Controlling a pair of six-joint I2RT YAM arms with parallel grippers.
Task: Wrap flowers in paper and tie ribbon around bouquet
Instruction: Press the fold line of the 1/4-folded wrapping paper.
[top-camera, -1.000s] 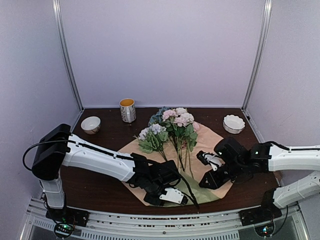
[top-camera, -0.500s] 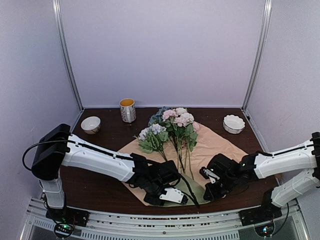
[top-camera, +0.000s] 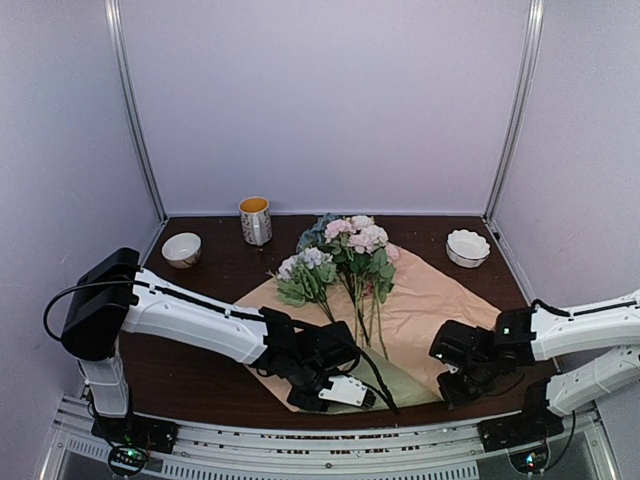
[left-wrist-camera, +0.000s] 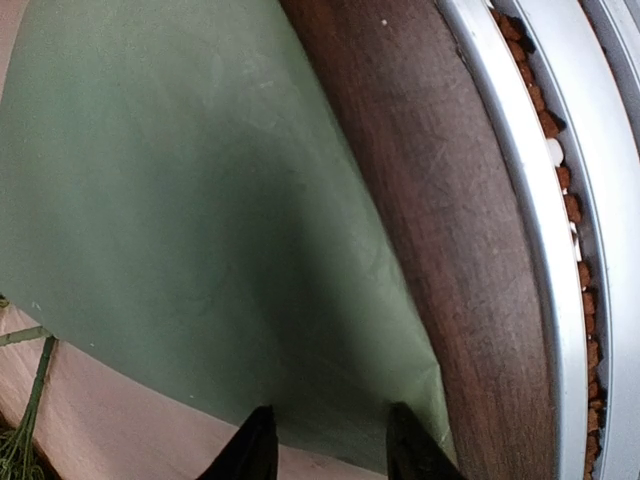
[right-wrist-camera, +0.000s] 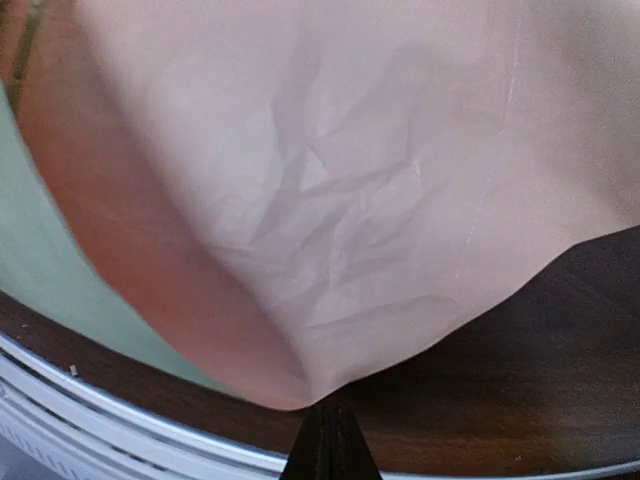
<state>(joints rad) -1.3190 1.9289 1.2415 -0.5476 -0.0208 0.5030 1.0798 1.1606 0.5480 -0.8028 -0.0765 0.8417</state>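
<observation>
The flowers (top-camera: 345, 255) lie loose on the paper (top-camera: 430, 300), blooms toward the back and stems (left-wrist-camera: 28, 400) toward me. The sheet lies tan face up. Its near corner is folded over, showing a sage-green flap (left-wrist-camera: 200, 200). My left gripper (top-camera: 362, 397) (left-wrist-camera: 332, 445) rests over that flap near the front edge, its jaws apart with only the flat green face below them. My right gripper (top-camera: 455, 385) (right-wrist-camera: 325, 440) is shut at the paper's near-right edge (right-wrist-camera: 300, 390), which rises in a peak at the fingertips. The ribbon is out of view.
A yellow-lined cup (top-camera: 255, 220) and a white bowl (top-camera: 181, 248) stand at the back left, and another white bowl (top-camera: 468, 247) at the back right. The metal front rail (top-camera: 300, 440) (left-wrist-camera: 520, 200) runs just on the near side of both grippers. Walls enclose three sides.
My right arm came down and toward me from above the sheet's right part to its near-right edge, and its jaws closed. The left arm and the flowers stayed put.
</observation>
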